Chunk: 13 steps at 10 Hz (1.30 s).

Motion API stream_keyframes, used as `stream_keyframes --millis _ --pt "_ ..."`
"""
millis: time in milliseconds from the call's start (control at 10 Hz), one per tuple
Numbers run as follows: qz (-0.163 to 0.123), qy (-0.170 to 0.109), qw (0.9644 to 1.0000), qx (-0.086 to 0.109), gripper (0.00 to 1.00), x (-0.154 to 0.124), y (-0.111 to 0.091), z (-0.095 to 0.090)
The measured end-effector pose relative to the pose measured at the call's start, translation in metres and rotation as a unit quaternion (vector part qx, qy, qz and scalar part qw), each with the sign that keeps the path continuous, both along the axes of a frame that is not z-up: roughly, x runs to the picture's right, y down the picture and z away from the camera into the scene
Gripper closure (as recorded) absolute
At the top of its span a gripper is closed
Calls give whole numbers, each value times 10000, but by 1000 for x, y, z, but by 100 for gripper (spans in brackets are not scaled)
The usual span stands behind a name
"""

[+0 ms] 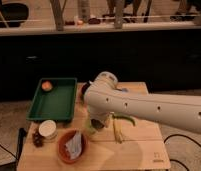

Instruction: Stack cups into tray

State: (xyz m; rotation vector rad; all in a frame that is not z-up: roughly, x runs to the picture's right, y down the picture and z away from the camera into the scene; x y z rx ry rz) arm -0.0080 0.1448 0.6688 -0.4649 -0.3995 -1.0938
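The light wooden surface [139, 150] stands before a dark counter and carries everything here. A thick white robot arm [154, 107] reaches in from the right edge across the middle of the surface, and its rounded joint is just right of the tray.

The large dark green rectangular plastic tray [54, 102], with raised sloping sides, lies on the left rear part of the surface. A small round orange object [46, 86] lies in its far left corner, and the rest of its floor is bare.

Near the front edge sits a round orange bowl [61, 150] with a crumpled pale item inside. A squat white round container [47, 128] stands just left of it, near the tray's front wall.

The dark tool [96, 121] hangs under the arm's joint, well above the surface and right of the tray's front corner. I cannot tell whether it is open or closed.

A small pale green plastic cup [91, 130] shows right at the tool, outside the tray and between the orange bowl and a long yellow item [118, 131]. A small dark object [37, 140] sits beside the white container.
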Motion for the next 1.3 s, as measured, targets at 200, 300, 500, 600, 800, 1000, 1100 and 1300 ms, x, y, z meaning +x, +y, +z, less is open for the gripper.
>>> stream_keyframes --millis 200,300,500,600,800,1000,1100,1300 --pt "-41 -6 10000 1 99 -4 -7 4" --pt "-76 -3 10000 -10 99 -6 -10 6" --pt "-122 -22 9999 -20 99 -11 -17 12" --pt "-139 -35 9999 -20 99 -14 -21 15" --pt "-184 -98 9998 -21 99 -23 -27 21" --pt "-193 -146 9997 -29 99 -30 -33 27" --pt "-219 -171 9996 -36 99 -34 -35 30" --pt "-258 -270 9993 -93 99 -48 -35 36"
